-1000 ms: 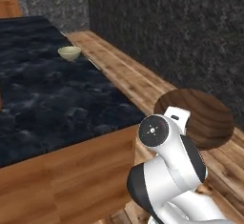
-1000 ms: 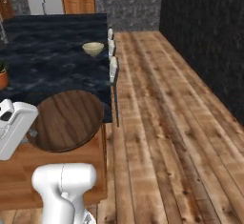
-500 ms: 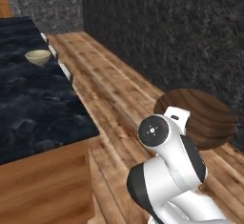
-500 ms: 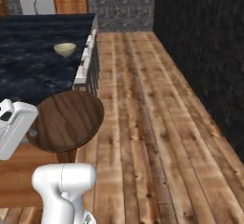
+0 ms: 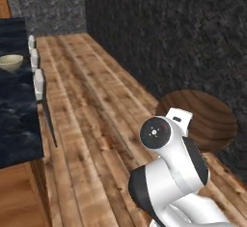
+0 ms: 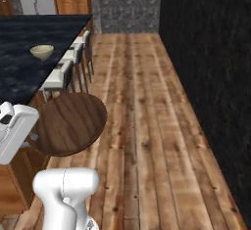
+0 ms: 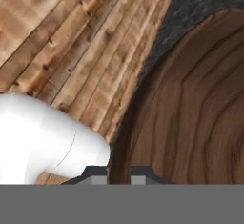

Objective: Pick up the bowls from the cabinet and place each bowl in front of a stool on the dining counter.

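Brown bowl (image 6: 68, 122): held aloft at the arm's end over the floor, beside the counter's corner; the hand view cuts off most of it.
Gripper (image 7: 118, 174): fingers pinched on the bowl's rim (tips barely visible).
Beige bowl (image 6: 42, 52): on the counter (image 6: 19, 72), near the stools (image 6: 59, 80).
Around: plank floor (image 6: 147, 126), dark wall (image 5: 183, 42).

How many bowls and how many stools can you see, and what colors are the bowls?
Beige bowl, on the black counter: 1
Dark brown wooden bowl, held by the tool: 1
White-seated stools: 3
Total: 5 things
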Tool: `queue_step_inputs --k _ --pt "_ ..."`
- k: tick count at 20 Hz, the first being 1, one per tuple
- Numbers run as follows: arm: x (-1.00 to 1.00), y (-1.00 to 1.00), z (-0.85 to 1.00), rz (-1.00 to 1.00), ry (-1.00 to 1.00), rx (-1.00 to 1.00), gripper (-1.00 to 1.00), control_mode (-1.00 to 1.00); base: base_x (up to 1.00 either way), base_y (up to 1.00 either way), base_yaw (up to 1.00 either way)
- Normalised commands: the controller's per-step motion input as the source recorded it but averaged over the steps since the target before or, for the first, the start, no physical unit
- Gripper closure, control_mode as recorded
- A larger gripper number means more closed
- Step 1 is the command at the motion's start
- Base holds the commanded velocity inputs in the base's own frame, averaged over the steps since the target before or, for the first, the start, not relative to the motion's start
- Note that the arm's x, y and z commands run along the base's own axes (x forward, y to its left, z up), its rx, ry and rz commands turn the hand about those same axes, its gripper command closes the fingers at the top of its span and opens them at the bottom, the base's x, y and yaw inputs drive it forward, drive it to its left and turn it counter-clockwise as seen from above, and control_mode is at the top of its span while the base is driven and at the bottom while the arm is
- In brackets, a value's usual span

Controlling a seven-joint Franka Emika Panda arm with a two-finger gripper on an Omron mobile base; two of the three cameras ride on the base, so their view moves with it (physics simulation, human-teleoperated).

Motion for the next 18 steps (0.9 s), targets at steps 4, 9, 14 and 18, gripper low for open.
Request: queue_step_inputs --k 4,9,14,18 --pt "0.00 0.00 0.00 0.00 0.00 0.00 1.00 1.00 0.86 -1.00 0.29" --pt "0.00 0.00 0.00 0.00 0.00 0.00 1.00 1.00 0.95 -0.86 0.29" --pt "0.00 0.00 0.00 0.00 0.00 0.00 1.00 1.00 1.00 -0.57 0.29" --pt "0.00 0.00 0.00 0.00 0.00 0.00 1.00 1.00 1.00 -0.30 0.25"
